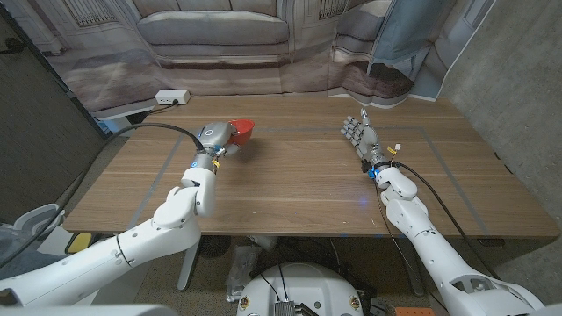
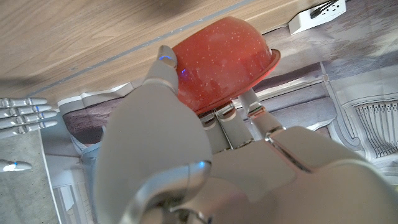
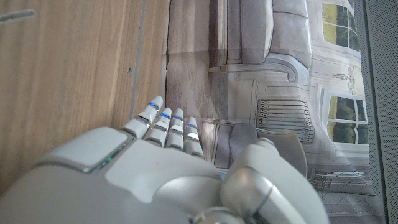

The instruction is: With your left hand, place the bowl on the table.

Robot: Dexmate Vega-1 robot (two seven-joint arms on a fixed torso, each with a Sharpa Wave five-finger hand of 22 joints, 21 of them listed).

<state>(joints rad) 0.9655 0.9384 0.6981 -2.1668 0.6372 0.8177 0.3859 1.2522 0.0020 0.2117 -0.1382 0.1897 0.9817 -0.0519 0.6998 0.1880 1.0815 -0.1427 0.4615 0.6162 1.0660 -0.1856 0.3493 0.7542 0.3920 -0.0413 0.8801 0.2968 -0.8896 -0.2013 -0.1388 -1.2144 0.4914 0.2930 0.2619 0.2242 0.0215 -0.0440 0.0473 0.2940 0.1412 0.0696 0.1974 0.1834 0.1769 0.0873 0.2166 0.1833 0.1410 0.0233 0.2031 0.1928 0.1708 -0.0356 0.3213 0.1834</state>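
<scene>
**Red bowl held above the table's left side**

The left hand [image 1: 213,136] grips the red speckled bowl [image 1: 241,130] over the left half of the wooden table [image 1: 299,189], towards its far edge. In the left wrist view the thumb [image 2: 163,65] lies against the bowl's rounded outside and the other fingers [image 2: 235,118] reach under towards its rim — clamped on the bowl, which is roughly upright, only slightly tilted. Whether it already touches the wood I cannot tell; it looks lifted clear.

The main risk is the tilt: released like this, the bowl would likely land on its base but could rock — possibly towards the far edge, which is near. The glossy curved wall also gives the thumb little purchase, so a quick turn of the wrist to level it could let it slip.

The right hand [image 1: 356,133] stands well apart on the right side, fingers straight and close together, holding nothing.
</scene>
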